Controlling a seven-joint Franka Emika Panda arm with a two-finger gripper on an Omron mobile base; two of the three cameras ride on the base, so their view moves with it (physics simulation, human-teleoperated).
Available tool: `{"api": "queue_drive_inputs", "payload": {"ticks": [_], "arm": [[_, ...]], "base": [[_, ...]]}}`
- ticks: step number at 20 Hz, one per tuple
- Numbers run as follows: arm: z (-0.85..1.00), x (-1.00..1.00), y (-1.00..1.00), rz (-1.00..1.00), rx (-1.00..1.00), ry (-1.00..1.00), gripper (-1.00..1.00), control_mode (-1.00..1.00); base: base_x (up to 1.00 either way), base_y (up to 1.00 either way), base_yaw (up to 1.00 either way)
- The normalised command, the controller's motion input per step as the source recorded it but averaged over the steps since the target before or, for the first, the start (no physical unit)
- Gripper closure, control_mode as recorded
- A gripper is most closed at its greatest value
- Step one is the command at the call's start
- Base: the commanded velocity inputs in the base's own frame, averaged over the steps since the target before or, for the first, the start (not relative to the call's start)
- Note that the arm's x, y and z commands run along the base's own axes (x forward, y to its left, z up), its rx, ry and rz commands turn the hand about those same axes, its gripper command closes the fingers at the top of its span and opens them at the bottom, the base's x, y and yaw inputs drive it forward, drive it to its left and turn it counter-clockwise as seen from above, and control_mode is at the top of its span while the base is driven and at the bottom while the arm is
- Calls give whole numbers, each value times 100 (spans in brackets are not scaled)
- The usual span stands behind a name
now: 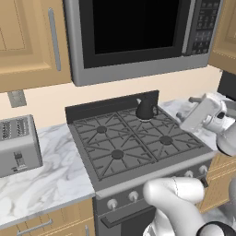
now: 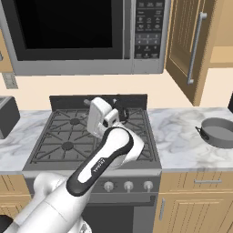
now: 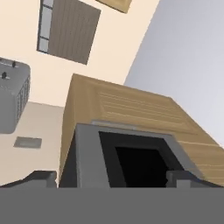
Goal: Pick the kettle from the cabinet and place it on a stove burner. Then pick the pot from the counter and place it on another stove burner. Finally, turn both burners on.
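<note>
kettle on rear right burner | toaster on counter

Even, bright, flat rendered light with no clear source and hardly any cast shadows. The microwave door stays pure black, without glare. Edges look soft and slightly pixelated throughout; the hand view is blurriest. No bending at the frame edges.

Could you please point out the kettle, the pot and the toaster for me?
kettle (image 1: 146,109), left base view, on its black body.
pot (image 2: 219,132), right base view, on its grey side wall.
toaster (image 1: 17,146), left base view, on its front face.
</note>
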Motion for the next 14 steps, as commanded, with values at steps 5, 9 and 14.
{"api": "queue_drive_inputs", "payload": {"ticks": [5, 9, 14], "arm": [[27, -48, 20, 0, -22, -31, -100, -100], [20, -51, 16, 0, -21, -35, -100, -100], [12, -54, 9, 0, -22, -38, -100, -100]], "base": [[0, 0, 0], [0, 0, 0], [0, 0, 0]]}}
